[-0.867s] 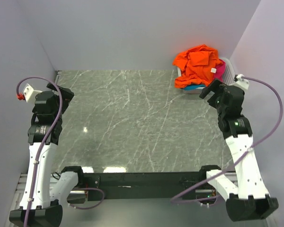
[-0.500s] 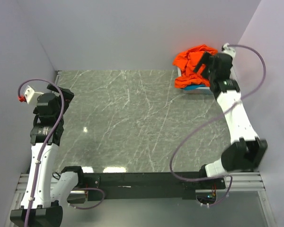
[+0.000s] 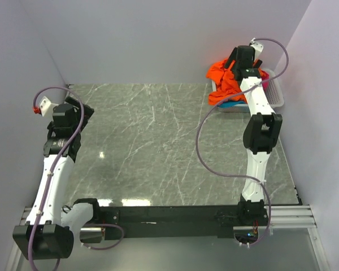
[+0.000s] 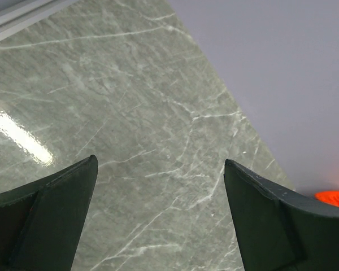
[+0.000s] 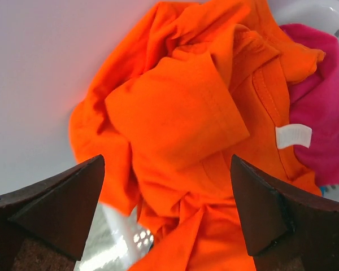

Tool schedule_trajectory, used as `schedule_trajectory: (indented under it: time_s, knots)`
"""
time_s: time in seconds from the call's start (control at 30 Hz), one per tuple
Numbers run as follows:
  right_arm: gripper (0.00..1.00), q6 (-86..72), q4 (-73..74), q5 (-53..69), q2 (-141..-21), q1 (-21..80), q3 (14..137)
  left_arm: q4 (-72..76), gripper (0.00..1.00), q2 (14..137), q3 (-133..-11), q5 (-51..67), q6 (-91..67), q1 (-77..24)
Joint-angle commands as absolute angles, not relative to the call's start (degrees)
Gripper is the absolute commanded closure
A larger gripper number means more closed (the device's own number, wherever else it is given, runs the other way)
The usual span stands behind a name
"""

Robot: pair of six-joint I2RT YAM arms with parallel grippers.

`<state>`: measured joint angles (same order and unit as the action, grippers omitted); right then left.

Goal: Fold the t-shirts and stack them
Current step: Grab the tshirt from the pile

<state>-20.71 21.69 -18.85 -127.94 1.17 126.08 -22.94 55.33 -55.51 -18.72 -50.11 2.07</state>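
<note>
While the right gripper (image 5: pixel 166 164) hangs wide open over the white basket (image 3: pixel 274 93), with nothing between its fingers, the orange t-shirt (image 5: pixel 175 113) lies heaped on top of that basket, crumpled, its white label (image 5: pixel 294 135) showing. A magenta t-shirt (image 5: pixel 327 113) sits just beside it inside the basket, and a teal one (image 3: pixel 231 105) shows at the basket's near edge, under the orange cloth. The left gripper (image 4: pixel 159 164) is wide open too and holds nothing; it hovers over the marble table (image 3: pixel 158 141), well apart from the basket.
</note>
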Motion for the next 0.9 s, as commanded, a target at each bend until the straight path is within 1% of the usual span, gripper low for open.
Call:
schedule_trajectory:
  time_s: [0.0,0.13,0.27,0.3,0.37,0.43,0.47,0.5,0.57,0.6,0.7,0.77,0.8,0.87]
  knots:
    - [0.03,-21.27,18.74,-22.06,-130.68,0.26,130.52,-21.09,0.01,57.64,-57.04,-18.1,-48.25,2.29]
    - [0.07,-25.74,12.05,-19.61,-132.88,-2.28,127.18,-22.94,0.01,60.2,-59.06,-19.16,-48.16,2.29]
    - [0.1,-28.21,10.99,-17.58,-137.36,-2.64,131.64,-23.12,0.01,61.43,-59.59,-19.51,-48.16,2.29]
    - [0.14,-28.13,10.46,-16.71,-139.11,-2.72,132.44,-22.94,0.01,61.61,-59.5,-19.51,-48.08,2.29]
    - [0.19,-27.86,8.71,-15.83,-140.44,-2.72,133.67,-22.59,0.01,61.7,-59.41,-19.77,-47.99,2.29]
    - [0.27,-27.95,7.83,-14.68,-141.24,-2.81,134.03,-22.76,0.0,62.14,-59.59,-19.77,-47.9,2.29]
    - [0.34,-28.04,6.87,-14.33,-141.33,-2.81,133.51,-22.94,0.01,62.4,-59.94,-19.86,-47.9,2.29]
    - [0.54,-28.21,6.51,-14.24,-140.72,-2.81,133.24,-23.2,0.0,62.58,-60.12,-20.47,-47.9,2.2]
    - [0.72,-28.57,5.63,-13.98,-139.23,-2.81,131.24,-24.17,0.01,62.93,-60.73,-20.92,-48.25,2.29]
    - [0.89,-28.48,5.28,-14.06,-136.87,-2.81,130.26,-24.26,0.01,62.93,-60.82,-20.74,-48.25,2.29]
    - [0.91,-26.9,4.39,-14.32,-131.32,-2.55,127.18,-23.91,0.01,62.75,-60.65,-19.69,-48.25,2.29]
    - [0.96,-25.14,5.53,-15.9,-126.86,-2.02,125.87,-23.47,0.0,62.4,-60.29,-18.11,-48.43,2.29]
    - [1.0,-24.44,5.89,-16.43,-125.09,-1.76,125.16,-23.38,0.0,62.32,-60.38,-17.41,-48.86,2.29]
    - [1.0,-22.24,6.24,-18.36,-119.39,-0.45,122.27,-23.47,0.0,61.97,-60.38,-16.27,-49.04,2.29]
